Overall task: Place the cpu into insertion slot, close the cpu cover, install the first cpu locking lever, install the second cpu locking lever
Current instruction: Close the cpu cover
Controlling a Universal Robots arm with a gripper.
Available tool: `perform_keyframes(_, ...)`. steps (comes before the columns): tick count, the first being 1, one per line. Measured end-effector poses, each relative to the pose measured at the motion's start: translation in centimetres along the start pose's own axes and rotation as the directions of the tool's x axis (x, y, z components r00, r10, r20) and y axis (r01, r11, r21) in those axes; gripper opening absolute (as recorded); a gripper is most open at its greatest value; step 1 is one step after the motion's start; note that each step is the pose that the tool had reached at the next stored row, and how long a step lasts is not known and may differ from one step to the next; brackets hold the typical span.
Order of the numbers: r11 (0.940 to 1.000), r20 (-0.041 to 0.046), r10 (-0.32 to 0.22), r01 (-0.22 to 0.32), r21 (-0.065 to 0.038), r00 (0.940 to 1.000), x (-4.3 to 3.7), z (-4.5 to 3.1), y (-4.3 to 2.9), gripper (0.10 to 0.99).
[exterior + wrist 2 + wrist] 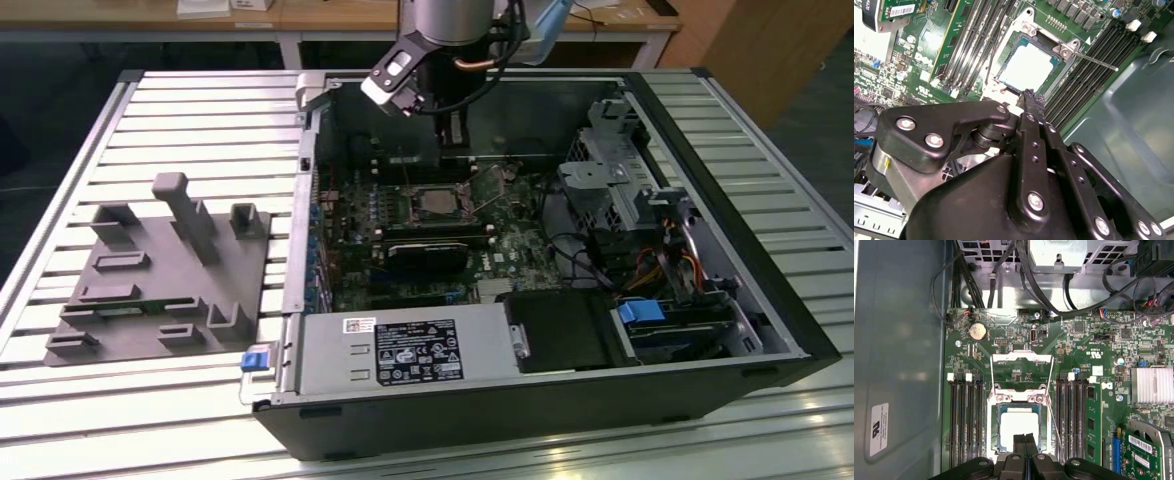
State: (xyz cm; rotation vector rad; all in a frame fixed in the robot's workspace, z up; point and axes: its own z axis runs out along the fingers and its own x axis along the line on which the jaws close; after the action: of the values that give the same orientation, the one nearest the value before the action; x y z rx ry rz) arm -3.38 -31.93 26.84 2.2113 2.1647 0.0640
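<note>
The cpu [1018, 427] lies flat in the insertion slot [995, 426], its pale metal top facing up; it also shows in the second wrist view [1028, 67] and the exterior view [435, 203]. The cpu cover [1021, 358] stands swung open behind the slot, green board showing through its window. A thin locking lever [1096, 61] sticks out to one side of the socket, unlatched. My gripper [1025, 441] is shut with nothing in it, its black fingertips [1030, 97] pressed together just over the cpu's near edge. In the exterior view my gripper [454, 135] hangs inside the open computer case.
Rows of memory slots [966, 415] flank the socket on both sides. A finned heat sink [1154, 385] and black cables [1044, 295] lie nearby. In the exterior view a long black block [427, 255], the power supply [400, 350] and a grey fixture [160, 270] on the slatted table appear.
</note>
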Motion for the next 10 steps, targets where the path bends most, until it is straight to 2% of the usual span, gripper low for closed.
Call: perform_keyframes(10,1.0000,0.0001,0.000,0.000,0.004,1.0000,0.03,0.08,1.33,0.102)
